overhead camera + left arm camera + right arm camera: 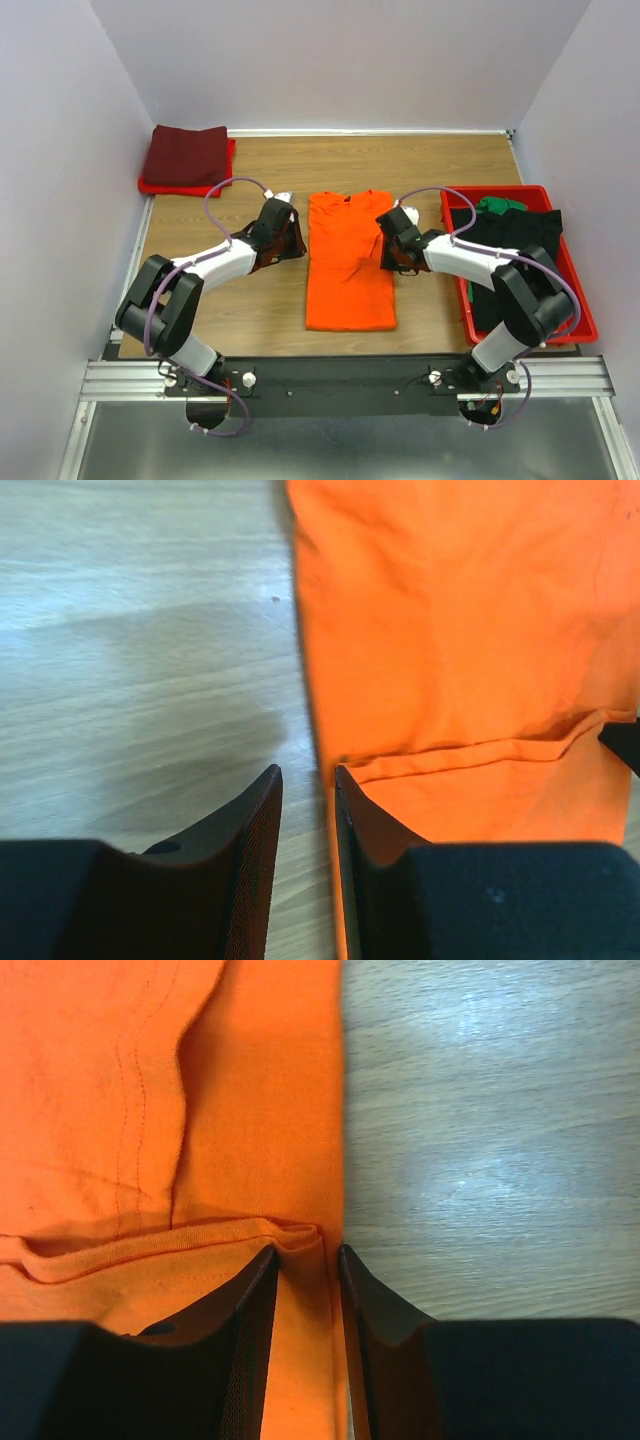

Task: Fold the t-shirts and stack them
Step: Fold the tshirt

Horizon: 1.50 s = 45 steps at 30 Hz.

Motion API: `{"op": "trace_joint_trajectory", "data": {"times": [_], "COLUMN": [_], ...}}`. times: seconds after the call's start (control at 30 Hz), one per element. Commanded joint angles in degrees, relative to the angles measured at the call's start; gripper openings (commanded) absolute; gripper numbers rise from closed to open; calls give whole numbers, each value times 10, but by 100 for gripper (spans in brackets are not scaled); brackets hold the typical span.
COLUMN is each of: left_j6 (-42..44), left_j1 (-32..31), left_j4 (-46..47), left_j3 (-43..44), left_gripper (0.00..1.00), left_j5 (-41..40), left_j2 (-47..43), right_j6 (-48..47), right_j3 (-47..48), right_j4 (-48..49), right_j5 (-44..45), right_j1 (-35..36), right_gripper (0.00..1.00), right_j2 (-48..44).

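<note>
An orange t-shirt lies flat in the middle of the table, collar to the back, sleeves folded in. My left gripper is low at its left edge. In the left wrist view the jaws stand narrowly open with bare wood between them, and the right finger rests along the orange t-shirt's edge. My right gripper is at the shirt's right edge. In the right wrist view its jaws are open astride the orange t-shirt's edge strip, just below the folded sleeve hem.
A folded maroon t-shirt sits on a red one at the back left corner. A red plastic tray on the right holds a black t-shirt and a green one. Grey walls enclose the table.
</note>
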Motion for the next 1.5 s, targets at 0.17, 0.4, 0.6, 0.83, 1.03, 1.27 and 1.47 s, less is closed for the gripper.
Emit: {"op": "trace_joint_trajectory", "data": {"times": [0.17, 0.4, 0.6, 0.83, 1.03, 1.27, 1.47], "left_j6": [33, 5, -46, -81, -117, -132, -138], "left_j1": [4, 4, -19, -60, -103, -121, -131], "left_j4": [-40, -46, -47, -82, -93, -107, -138], "left_j3": [-4, -99, -170, -181, -191, -191, -185], "left_gripper": [38, 44, 44, 44, 44, 42, 41], "left_j5": [34, 125, 177, 174, 165, 164, 155], "left_j2": [-49, -118, -179, -209, -202, -191, -195], "right_j6": [-24, -10, 16, 54, 79, 102, 114], "right_j3": [17, -3, -76, -150, -187, -224, -241], "right_j4": [-70, -125, -152, -171, -167, -152, -151], "right_j5": [-13, -65, -178, -261, -285, -305, -292], "right_j1": [-16, -19, -19, -19, -18, -8, -6], "right_gripper": [46, 58, 58, 45, 44, 43, 42], "right_j2": [-21, -73, -152, -224, -249, -253, -264]}}
